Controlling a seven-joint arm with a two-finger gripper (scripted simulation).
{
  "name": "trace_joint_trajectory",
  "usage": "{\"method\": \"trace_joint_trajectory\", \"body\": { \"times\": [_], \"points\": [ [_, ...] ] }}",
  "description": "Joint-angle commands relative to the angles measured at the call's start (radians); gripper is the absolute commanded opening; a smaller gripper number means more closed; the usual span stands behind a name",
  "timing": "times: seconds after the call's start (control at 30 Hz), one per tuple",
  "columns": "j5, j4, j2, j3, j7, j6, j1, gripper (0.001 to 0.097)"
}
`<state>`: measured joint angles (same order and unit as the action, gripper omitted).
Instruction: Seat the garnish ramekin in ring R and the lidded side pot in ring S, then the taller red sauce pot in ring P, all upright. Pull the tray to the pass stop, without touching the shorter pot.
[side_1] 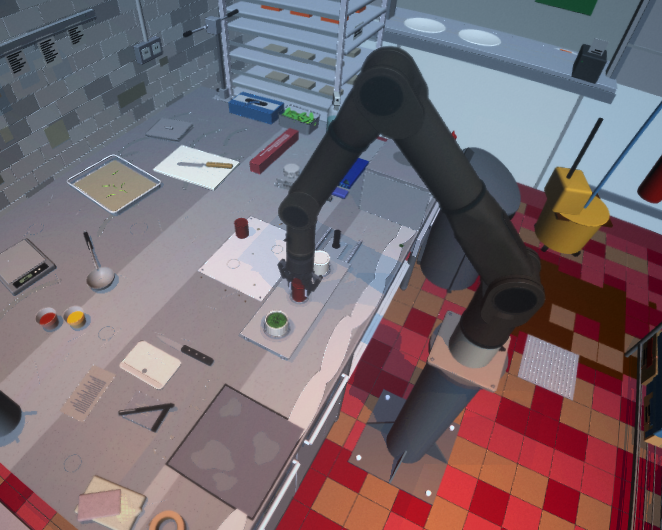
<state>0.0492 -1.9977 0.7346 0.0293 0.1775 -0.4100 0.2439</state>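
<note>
The taller red sauce pot point(298, 291) is partly hidden by my gripper point(298, 285), which grips it where it stands upright in the middle of the grey tray point(295, 309). The white lidded side pot point(321, 263) stands upright on the tray's far end, just behind my gripper. The garnish ramekin point(276, 323), filled with green, stands upright on the tray's near end. The shorter red pot point(241, 227) stands apart on the far corner of the white mat point(251, 259), left of the tray.
Two small bowls point(61, 318) of red and yellow sauce stand far left. A ladle point(98, 270) lies above them. A knife point(190, 351) and a cutting board point(150, 364) lie left of the tray. A black peg point(336, 238) stands beyond the tray. The counter edge runs along the right.
</note>
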Motion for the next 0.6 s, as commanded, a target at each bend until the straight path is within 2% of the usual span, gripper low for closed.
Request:
{"method": "trace_joint_trajectory", "body": {
  "times": [0.0, 0.27, 0.57],
  "points": [
    [0.0, 0.001, -0.001, 0.0, 0.0, 0.0, 0.0, 0.0495],
    [0.0, 0.001, -0.001, 0.0, 0.0, 0.0, 0.0, 0.065],
    [0.0, 0.0, -0.001, 0.0, 0.0, 0.0, 0.0, 0.065]
  ]
}}
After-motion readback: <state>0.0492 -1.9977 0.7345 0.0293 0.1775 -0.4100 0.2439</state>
